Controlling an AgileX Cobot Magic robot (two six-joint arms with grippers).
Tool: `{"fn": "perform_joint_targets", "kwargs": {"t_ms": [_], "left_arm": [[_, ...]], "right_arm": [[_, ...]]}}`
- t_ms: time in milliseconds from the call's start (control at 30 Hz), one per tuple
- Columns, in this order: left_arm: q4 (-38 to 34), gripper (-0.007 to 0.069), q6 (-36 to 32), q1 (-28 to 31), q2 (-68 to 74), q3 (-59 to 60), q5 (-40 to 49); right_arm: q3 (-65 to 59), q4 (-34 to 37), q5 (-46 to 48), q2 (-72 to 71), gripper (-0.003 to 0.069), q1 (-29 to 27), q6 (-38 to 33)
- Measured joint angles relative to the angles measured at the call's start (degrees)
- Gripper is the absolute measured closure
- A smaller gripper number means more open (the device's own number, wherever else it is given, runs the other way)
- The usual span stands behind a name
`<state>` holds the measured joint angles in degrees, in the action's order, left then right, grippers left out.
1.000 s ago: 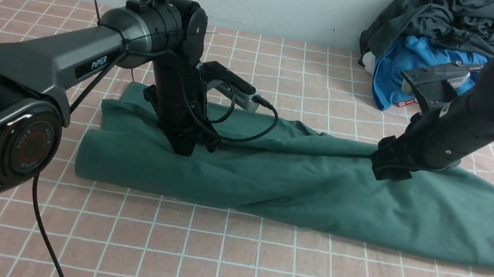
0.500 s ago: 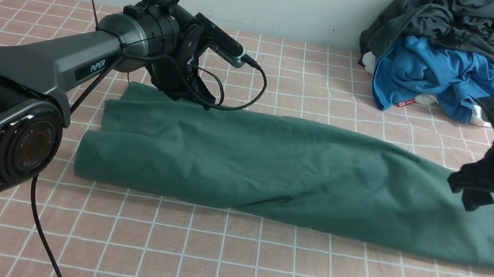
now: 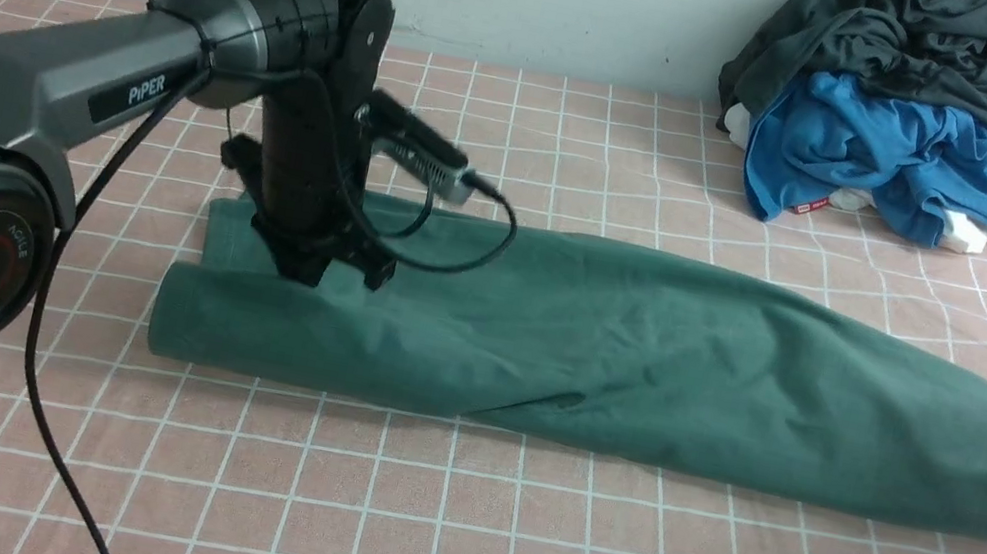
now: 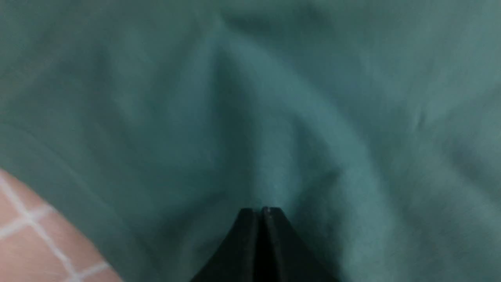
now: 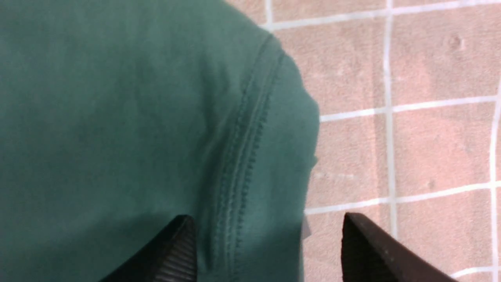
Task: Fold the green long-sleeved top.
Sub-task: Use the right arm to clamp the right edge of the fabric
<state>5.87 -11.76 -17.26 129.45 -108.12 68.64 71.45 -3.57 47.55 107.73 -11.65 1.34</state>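
Shifted right to the green top hem: right hand released astride it, left hand clenched. Grasp step; closing next.

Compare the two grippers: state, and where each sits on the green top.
The left gripper is shut, tips together; the right gripper is open. The left meets a ridge of cloth near the top's left end; the right straddles the stitched hem at its right end, one finger over cloth, one over the table. Both point down at the top.
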Motion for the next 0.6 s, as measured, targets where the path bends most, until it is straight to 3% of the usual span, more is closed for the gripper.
{"fn": "perform_joint_targets", "kwargs": {"t_ms": [167,467,600], "left_arm": [[-2.1,0.0628,-0.3,2.3,-1.7,8.9,-6.2],[-5.4,0.0628,-0.6,4.2,-3.2,10.8,-8.0],[-4.5,0.0628,-0.8,4.2,-5.3,12.0,-7.4]], "right_arm": [[0.0,1.2,-1.7,1.8,0.0166,-0.5,0.1],[0.4,3.6,-2.1,5.7,0.0168,-0.4,-0.4],[1.0,3.6,-1.5,5.9,0.0268,0.2,-2.1]]}}
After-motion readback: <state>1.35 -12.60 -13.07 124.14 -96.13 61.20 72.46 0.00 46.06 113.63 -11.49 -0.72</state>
